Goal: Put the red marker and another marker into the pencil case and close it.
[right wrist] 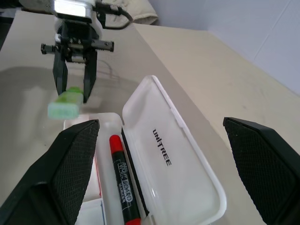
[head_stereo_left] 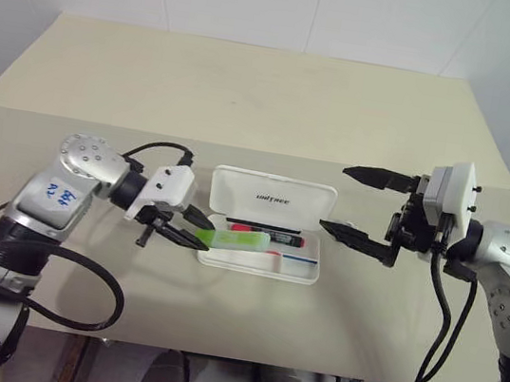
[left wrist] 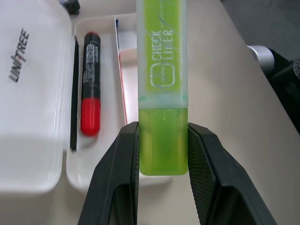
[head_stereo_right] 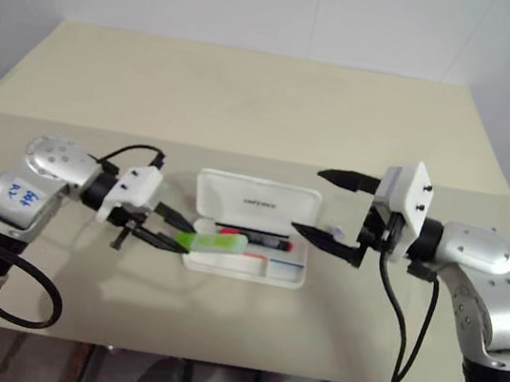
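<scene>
Holding the light green marker [left wrist: 162, 93] clamped between its jaws, the left gripper [head_stereo_left: 177, 228] is poised over the open pencil case [head_stereo_left: 273, 197].
The red marker [left wrist: 90, 84] is already laid inside; the right gripper [head_stereo_left: 357, 203] is spread wide beside it; dropping and closing are left.

The pencil case [head_stereo_left: 265, 236] is lying open at the table's [head_stereo_left: 250, 94] centre, lid toward twelve o'clock. The red marker [head_stereo_left: 268, 234] is resting inside. The light green marker [head_stereo_left: 240, 240] is hanging over the case's nine o'clock end, the left gripper [head_stereo_left: 194, 227] pinching it; the right gripper [head_stereo_left: 357, 204] is standing at three o'clock.
</scene>
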### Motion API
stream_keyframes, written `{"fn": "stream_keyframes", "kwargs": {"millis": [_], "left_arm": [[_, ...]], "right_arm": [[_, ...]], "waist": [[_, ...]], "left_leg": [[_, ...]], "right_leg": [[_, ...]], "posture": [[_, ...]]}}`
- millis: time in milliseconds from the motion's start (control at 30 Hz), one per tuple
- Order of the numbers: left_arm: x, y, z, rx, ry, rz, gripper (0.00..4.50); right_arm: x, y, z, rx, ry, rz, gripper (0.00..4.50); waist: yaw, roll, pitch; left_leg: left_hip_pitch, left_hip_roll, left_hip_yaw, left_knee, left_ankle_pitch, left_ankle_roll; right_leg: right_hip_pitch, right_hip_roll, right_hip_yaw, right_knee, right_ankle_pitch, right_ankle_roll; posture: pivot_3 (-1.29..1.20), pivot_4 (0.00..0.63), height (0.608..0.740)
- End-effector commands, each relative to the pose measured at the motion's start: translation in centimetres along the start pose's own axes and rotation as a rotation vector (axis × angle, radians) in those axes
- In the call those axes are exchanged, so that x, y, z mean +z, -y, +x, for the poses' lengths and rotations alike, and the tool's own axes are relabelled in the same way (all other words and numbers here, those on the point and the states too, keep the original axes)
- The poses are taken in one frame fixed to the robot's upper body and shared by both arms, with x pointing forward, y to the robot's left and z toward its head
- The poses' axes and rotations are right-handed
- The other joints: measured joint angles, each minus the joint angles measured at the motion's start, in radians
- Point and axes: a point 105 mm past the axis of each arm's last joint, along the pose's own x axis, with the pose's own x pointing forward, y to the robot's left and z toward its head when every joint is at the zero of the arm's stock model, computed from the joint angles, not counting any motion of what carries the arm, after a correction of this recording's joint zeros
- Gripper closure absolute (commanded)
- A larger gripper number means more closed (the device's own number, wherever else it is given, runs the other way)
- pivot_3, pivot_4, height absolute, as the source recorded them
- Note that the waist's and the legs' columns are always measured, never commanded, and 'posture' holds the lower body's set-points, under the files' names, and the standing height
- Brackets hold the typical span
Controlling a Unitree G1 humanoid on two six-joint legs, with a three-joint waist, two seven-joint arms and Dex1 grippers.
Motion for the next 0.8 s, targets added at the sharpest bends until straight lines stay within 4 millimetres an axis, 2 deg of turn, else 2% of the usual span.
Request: {"fn": "stream_keyframes", "kwargs": {"millis": [33,200,300,433,633,800], "left_arm": [[0.3,-0.4,0.2,-0.006,-0.023,0.032,3.45],[-0.9,-0.8,0.6,-0.012,-0.093,0.035,3.45],[-0.9,-1.1,0.6,-0.007,-0.095,0.032,3.45],[-0.9,-1.4,1.0,-0.019,-0.097,0.040,3.45],[-0.6,-1.6,1.8,-0.042,-0.084,0.052,3.45],[-0.8,-1.4,1.8,-0.065,-0.096,0.052,3.45]], "right_arm": [[1.3,0.0,-0.7,-0.033,0.016,-0.049,0.00],[0.5,-0.3,-1.9,-0.067,-0.027,-0.028,0.00],[-0.9,-0.9,-2.9,-0.055,-0.100,-0.031,0.00],[-1.5,-1.0,-3.8,-0.074,-0.123,-0.014,0.00],[-1.4,-1.1,-3.4,-0.090,-0.104,-0.012,0.00],[-1.3,-1.1,-3.3,-0.098,-0.099,-0.014,0.00]], "waist": [[-0.001,0.000,0.000],[0.003,0.000,0.000],[0.005,-0.001,0.000],[0.006,-0.001,0.000],[0.001,-0.001,0.000],[0.002,-0.001,0.000]], "left_leg": [[0.000,0.000,0.000,0.000,0.000,0.000],[0.000,-0.001,0.000,0.000,0.000,0.000],[0.000,-0.001,0.000,0.000,0.000,0.000],[0.000,-0.002,0.000,0.001,0.000,0.000],[0.000,-0.002,0.000,0.002,0.000,0.000],[0.000,-0.002,0.000,0.002,0.000,0.000]], "right_leg": [[0.000,0.000,0.000,0.000,0.000,0.000],[0.000,0.000,0.001,0.000,0.000,0.000],[0.001,0.000,0.002,-0.001,0.000,0.001],[0.001,0.000,0.002,-0.001,0.001,0.002],[0.002,0.000,0.005,-0.001,0.001,0.003],[0.002,0.000,0.005,-0.001,0.002,0.003]], "posture": [[0.00,0.150,0.740],[0.00,0.150,0.740],[0.00,0.150,0.740],[0.00,0.150,0.740],[0.00,0.150,0.740],[0.00,0.150,0.740]]}}
